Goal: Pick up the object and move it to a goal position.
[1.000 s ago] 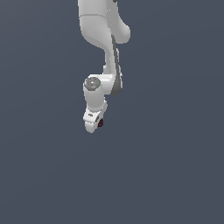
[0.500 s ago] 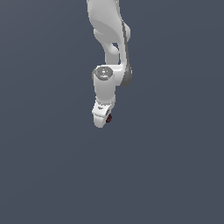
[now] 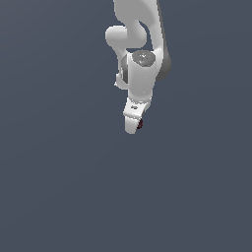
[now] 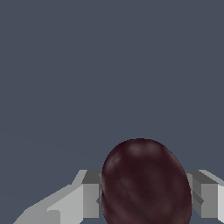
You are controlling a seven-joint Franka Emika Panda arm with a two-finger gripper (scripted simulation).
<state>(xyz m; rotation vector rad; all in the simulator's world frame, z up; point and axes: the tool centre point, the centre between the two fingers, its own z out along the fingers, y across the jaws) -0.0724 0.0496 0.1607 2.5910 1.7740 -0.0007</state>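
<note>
The object is a tiny dark red, roundish lump. In the exterior view only a sliver of the object point(image 3: 140, 124) shows at the tip of the white gripper point(image 3: 134, 126), which hangs from the white arm in the upper middle. In the wrist view the object point(image 4: 145, 183) looks large and egg-shaped, pressed between the two grey-white fingers point(image 4: 85, 194). The gripper point(image 4: 144, 194) is shut on it and holds it in the air above the plain grey-blue ground.
The white arm point(image 3: 140, 44) comes down from the top edge of the exterior view. A uniform grey-blue surface point(image 3: 59, 187) fills everything else in both views.
The arm and gripper have swung toward the exterior view's right and slightly up, carrying the dark red object along. The grip has stayed shut.
</note>
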